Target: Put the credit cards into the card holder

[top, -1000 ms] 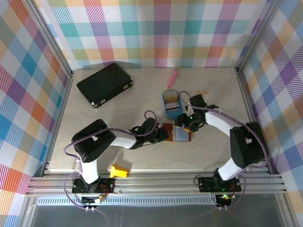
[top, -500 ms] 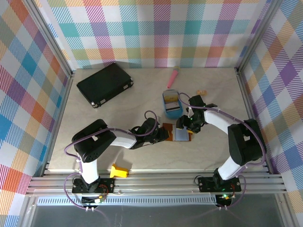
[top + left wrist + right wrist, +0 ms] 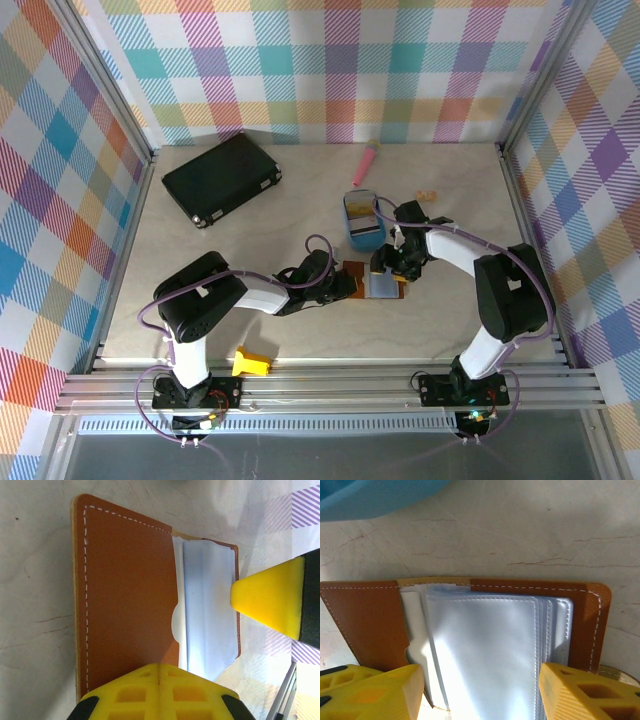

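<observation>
Top external view, left to right.

- Black case (image 3: 221, 180): closed, far left of the table (image 3: 450, 320), well apart from the work area.
- Yellow plastic piece (image 3: 250, 361): at the near edge, by the left arm's base.
- Left gripper (image 3: 342, 285): low at the card holder's left edge. In the left wrist view its two yellow fingers (image 3: 135, 690) meet along a centre seam with nothing between them. The closed tip (image 3: 160, 675) sits on the near edge of the brown cover.
- Card holder (image 3: 381, 285): lies open and flat at table centre, between the two grippers. Brown flap to the left (image 3: 125, 590), grey-blue lining and clear sleeves fanned to the right (image 3: 485, 640).
- Blue tray (image 3: 350, 232): just behind the card holder, its rim also in the right wrist view (image 3: 370, 495).
- Credit cards (image 3: 362, 212): a gold and a dark patch inside the tray, probably the cards. Too small to count.
- Right gripper (image 3: 391, 264): over the holder's far right side. Its fingers are spread, one on each side of the clear sleeves (image 3: 482, 680), gripping nothing.
- Small tan block (image 3: 427, 195): behind the right gripper, apart from it.
</observation>
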Robot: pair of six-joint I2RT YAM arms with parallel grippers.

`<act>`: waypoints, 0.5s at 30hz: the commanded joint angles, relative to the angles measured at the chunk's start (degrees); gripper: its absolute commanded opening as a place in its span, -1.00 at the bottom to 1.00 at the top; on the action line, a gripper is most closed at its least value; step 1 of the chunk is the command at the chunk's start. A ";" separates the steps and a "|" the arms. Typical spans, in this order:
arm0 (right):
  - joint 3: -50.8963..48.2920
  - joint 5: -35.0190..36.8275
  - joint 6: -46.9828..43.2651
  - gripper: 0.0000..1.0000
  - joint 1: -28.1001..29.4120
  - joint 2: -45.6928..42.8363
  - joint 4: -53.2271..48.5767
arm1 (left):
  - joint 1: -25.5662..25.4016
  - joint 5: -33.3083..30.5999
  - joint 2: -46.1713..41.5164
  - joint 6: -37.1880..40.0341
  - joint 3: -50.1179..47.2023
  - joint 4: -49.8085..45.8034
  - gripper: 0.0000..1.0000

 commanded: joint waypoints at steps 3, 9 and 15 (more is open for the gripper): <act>0.98 0.74 -1.34 0.25 0.80 1.53 -1.84 | 0.64 0.48 1.09 0.26 -0.41 0.56 -0.92; 0.01 -2.79 -0.85 0.25 1.06 2.51 -0.07 | 0.63 0.56 1.31 0.09 -0.33 0.68 -0.92; 0.27 -6.92 -0.70 0.26 1.12 3.37 1.44 | 0.56 0.49 1.49 0.04 -0.24 0.79 -0.92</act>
